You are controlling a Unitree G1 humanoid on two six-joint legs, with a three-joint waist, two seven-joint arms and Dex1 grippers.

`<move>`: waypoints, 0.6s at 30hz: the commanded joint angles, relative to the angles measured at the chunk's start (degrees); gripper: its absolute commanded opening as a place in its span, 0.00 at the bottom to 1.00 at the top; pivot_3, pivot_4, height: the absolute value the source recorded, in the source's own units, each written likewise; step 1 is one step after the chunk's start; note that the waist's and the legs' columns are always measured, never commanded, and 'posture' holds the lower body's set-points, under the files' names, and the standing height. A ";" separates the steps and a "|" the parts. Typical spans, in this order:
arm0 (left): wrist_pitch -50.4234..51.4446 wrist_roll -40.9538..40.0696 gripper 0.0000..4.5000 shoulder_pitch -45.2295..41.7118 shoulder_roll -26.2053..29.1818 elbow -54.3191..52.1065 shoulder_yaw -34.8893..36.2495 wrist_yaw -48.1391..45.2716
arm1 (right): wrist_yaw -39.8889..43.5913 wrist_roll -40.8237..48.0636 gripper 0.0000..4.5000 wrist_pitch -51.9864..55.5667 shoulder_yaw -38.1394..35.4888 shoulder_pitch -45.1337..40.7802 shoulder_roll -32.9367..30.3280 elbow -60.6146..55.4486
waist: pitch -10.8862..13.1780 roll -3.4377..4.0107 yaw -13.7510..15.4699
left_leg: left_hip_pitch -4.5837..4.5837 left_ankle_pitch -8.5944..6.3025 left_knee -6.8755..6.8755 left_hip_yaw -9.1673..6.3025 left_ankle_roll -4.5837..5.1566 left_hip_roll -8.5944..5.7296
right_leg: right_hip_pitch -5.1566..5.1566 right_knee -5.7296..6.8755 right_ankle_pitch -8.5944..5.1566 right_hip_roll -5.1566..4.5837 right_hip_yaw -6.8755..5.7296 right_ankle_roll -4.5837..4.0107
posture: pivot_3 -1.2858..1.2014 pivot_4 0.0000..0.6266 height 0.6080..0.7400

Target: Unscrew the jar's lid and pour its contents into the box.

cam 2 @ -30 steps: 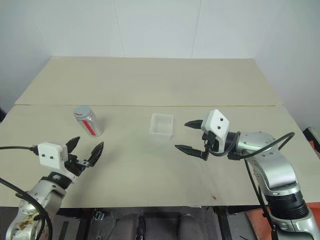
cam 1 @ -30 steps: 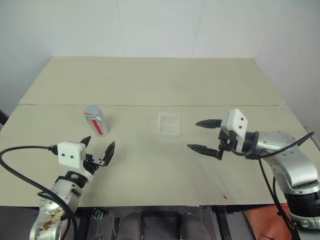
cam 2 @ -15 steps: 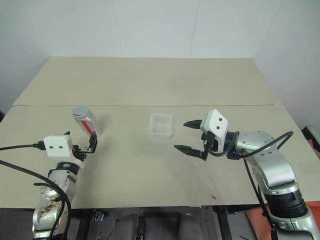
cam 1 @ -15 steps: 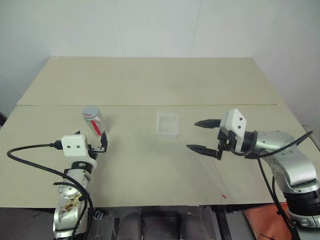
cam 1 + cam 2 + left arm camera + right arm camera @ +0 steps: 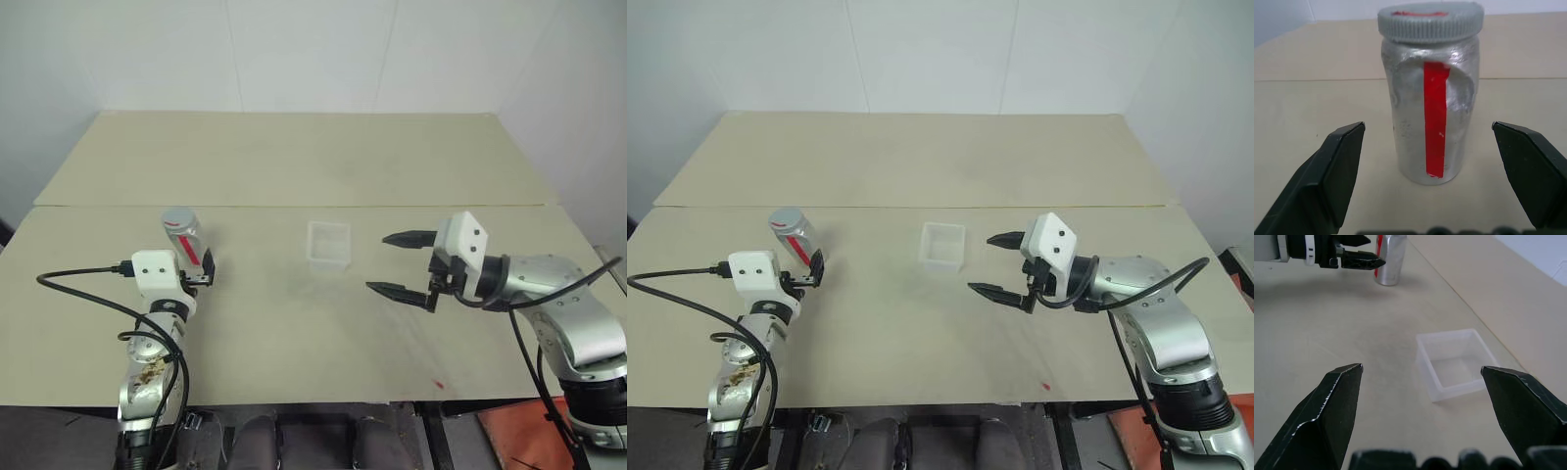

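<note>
Since the earlier frame, your left gripper (image 5: 192, 277) is moving forward, toward the jar (image 5: 186, 238), and its arm is now stretching more straight along the left side of the table (image 5: 294, 157). You are keeping its two black fingers (image 5: 1332, 171) spread wide, with nothing between them yet. In the left wrist view the jar is standing upright just ahead of the open fingers, centered in the gap, and it is not touching either one. The lid (image 5: 1430, 20) is sitting on top of the jar, grey, with a red mark on it, and a red stripe is running down the jar's side. What is inside the jar you cannot really tell; its wall is looking silvery, maybe from the contents.

Going to the middle, the box (image 5: 329, 245) is resting on the table, well apart from the jar, open side up and looking empty.

On the right, your right gripper (image 5: 400, 264) is hovering just beside the box, pointing toward it, and it is staying in the same place as before. Its fingers are also standing wide apart and holding nothing. A small red mark (image 5: 440, 385) is showing on the table near the front edge.
</note>
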 commanded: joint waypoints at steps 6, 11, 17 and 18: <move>-3.93 1.00 1.00 -6.07 0.72 5.57 0.15 0.07 | -1.40 0.95 1.00 -0.02 -1.62 -0.64 -0.36 -2.92 | 0.00 0.00 0.04 | -0.04 0.00 0.00 0.01 0.00 -0.02 | 0.00 -0.03 0.01 -0.02 -0.02 0.01 | 0.52 0.24 1.00; -4.20 1.13 1.00 -8.03 0.93 8.44 0.21 0.00 | -1.45 1.08 1.00 0.07 -1.85 -0.32 -0.54 -3.44 | 0.00 0.00 -0.01 | -0.02 0.00 0.01 0.02 -0.01 -0.01 | -0.01 0.01 0.01 -0.01 -0.03 0.01 | 0.52 0.24 1.00; -5.76 1.51 0.67 -9.36 1.59 11.19 0.22 -0.10 | -1.71 1.42 1.00 0.56 -2.09 0.39 -0.48 -4.34 | 0.00 -0.01 0.02 | -0.05 0.01 0.00 0.01 -0.01 -0.02 | -0.01 -0.03 0.01 -0.02 -0.04 0.02 | 0.52 0.24 1.00; -5.97 1.34 0.62 -9.60 1.78 11.65 0.22 -0.39 | -1.77 1.49 1.00 0.66 -2.10 0.54 -0.44 -4.51 | 0.00 0.00 0.02 | -0.06 0.01 0.01 0.02 -0.01 -0.02 | -0.01 -0.03 0.01 -0.02 -0.04 0.02 | 0.52 0.24 1.00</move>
